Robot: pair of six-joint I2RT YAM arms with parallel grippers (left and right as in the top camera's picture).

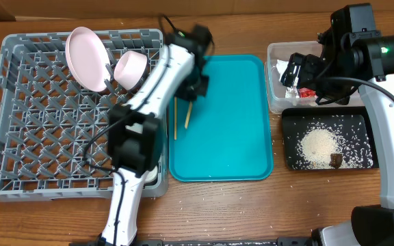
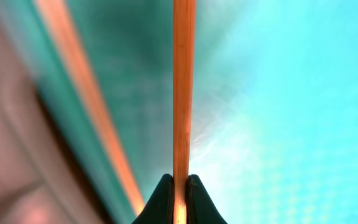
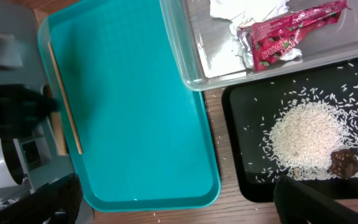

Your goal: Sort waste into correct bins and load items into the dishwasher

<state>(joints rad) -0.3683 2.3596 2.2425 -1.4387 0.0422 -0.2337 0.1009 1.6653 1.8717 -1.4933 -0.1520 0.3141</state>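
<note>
Bright even light; blurry close-up chopstick (image 2: 183, 93).

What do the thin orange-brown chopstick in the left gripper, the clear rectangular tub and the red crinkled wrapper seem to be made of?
Thin orange-brown chopstick: probably wood or bamboo, matt, warm tone. Clear rectangular tub: glossy see-through plastic. Red crinkled wrapper: shiny plastic film or foil, creased and glinting.

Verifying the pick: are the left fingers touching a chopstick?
Touching. The left wrist view shows the chopstick pinched between both fingers, no gap on either side.
</note>
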